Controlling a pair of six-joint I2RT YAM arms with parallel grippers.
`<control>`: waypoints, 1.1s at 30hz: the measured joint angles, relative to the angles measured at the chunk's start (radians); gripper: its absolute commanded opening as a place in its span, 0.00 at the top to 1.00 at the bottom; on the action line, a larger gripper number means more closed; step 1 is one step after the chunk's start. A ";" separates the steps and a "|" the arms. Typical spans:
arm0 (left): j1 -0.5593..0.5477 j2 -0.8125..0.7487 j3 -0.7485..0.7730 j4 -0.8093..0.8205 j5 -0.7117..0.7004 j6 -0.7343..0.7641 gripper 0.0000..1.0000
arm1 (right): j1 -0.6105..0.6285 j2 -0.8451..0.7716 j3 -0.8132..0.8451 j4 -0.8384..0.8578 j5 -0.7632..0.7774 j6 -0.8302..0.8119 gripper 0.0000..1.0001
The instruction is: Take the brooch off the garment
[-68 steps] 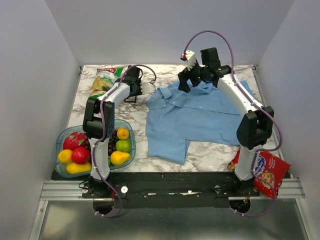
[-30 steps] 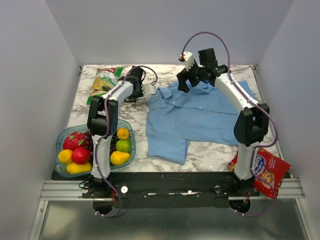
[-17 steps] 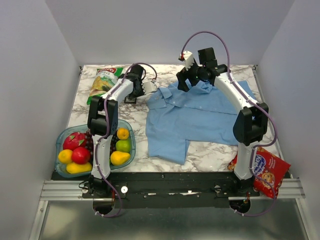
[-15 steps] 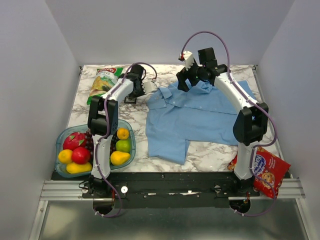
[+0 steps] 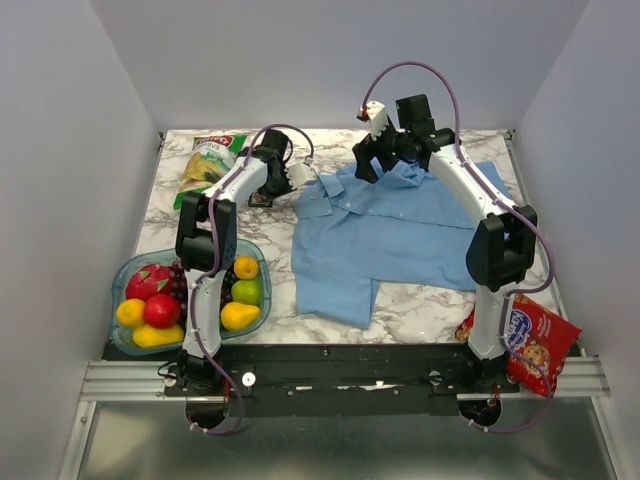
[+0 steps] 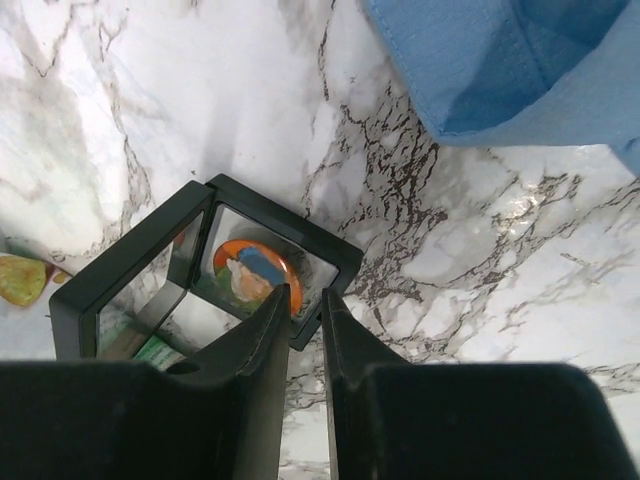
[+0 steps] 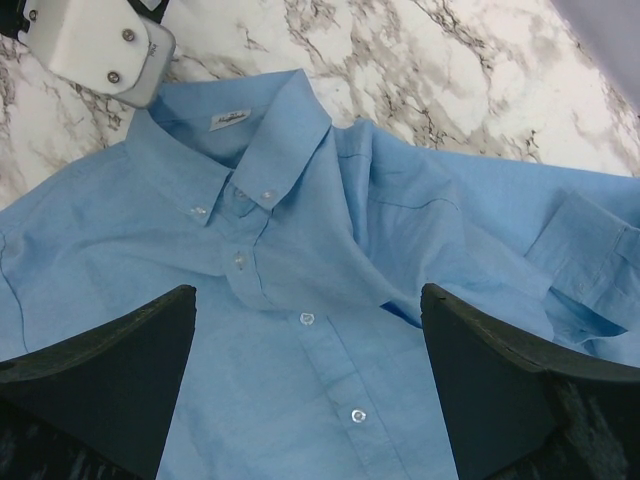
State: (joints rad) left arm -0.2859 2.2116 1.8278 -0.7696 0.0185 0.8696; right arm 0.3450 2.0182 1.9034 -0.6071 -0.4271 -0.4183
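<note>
The brooch point(image 6: 255, 275) is a round orange pin with a small picture. It lies inside a black-framed clear display box point(image 6: 130, 265) on the marble, to the left of the garment. My left gripper point(image 6: 305, 297) hovers over the box's near edge, next to the brooch, with its jaws almost together and nothing between them. In the top view the left gripper point(image 5: 270, 190) sits over the box point(image 5: 262, 198). The light blue shirt point(image 5: 400, 230) lies flat. My right gripper point(image 7: 308, 300) is wide open and empty above the shirt's point(image 7: 300, 250) collar and button front. It also shows in the top view point(image 5: 373, 170).
A green snack bag point(image 5: 207, 160) lies at the back left. A bowl point(image 5: 262, 270) of fruit stands at the near left. A red cookie bag point(image 5: 535, 340) lies at the near right edge. The left wrist's white camera housing point(image 7: 95, 45) is beside the collar.
My left arm has reached a little further down and toward the near edge over the box. My right gripper has barely moved over the collar. Little has moved in the last half second.
</note>
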 measured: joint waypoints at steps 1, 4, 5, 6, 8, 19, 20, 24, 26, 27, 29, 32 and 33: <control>0.000 -0.001 0.000 -0.003 0.011 -0.005 0.72 | 0.000 0.000 0.000 0.000 0.000 0.000 0.01; -0.001 -0.014 0.000 -0.029 0.061 -0.024 0.70 | 0.000 0.000 0.000 0.000 0.000 0.003 0.00; -0.003 -0.021 -0.001 -0.037 0.076 -0.029 0.69 | 0.000 0.000 0.001 0.000 -0.001 0.007 0.00; -0.008 -0.035 -0.001 -0.050 0.093 -0.041 0.62 | 0.000 0.000 0.003 -0.002 -0.002 0.012 0.00; -0.022 -0.068 0.003 -0.072 0.121 -0.065 0.55 | -0.005 0.000 0.018 -0.014 -0.019 0.028 0.00; -0.060 -0.221 0.288 -0.170 0.271 -0.277 0.01 | -0.036 -0.066 0.175 0.059 0.002 0.153 0.00; -0.053 -0.237 0.291 -0.168 0.273 -0.297 0.01 | -0.040 -0.079 0.175 0.087 0.047 0.179 0.01; 0.011 -0.294 0.292 -0.129 0.282 -0.457 0.01 | -0.046 -0.109 0.186 0.151 0.264 0.286 0.00; 0.052 -0.309 0.290 -0.095 0.281 -0.539 0.01 | -0.049 -0.132 0.163 0.175 0.360 0.318 0.00; 0.070 -0.316 0.283 -0.076 0.280 -0.578 0.01 | -0.050 -0.148 0.139 0.182 0.397 0.328 0.00; 0.100 -0.329 0.263 -0.049 0.278 -0.636 0.01 | -0.051 -0.182 0.093 0.195 0.459 0.341 0.00; 0.113 -0.346 0.204 -0.019 0.278 -0.704 0.01 | -0.051 -0.230 0.028 0.207 0.517 0.347 0.00; 0.112 -0.346 0.191 -0.013 0.279 -0.722 0.01 | -0.051 -0.244 0.006 0.215 0.530 0.347 0.00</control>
State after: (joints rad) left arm -0.1741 1.8652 2.0186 -0.7822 0.2977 0.1474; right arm 0.2943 1.7744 1.9091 -0.3920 0.1032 -0.0715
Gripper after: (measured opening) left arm 0.985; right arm 0.995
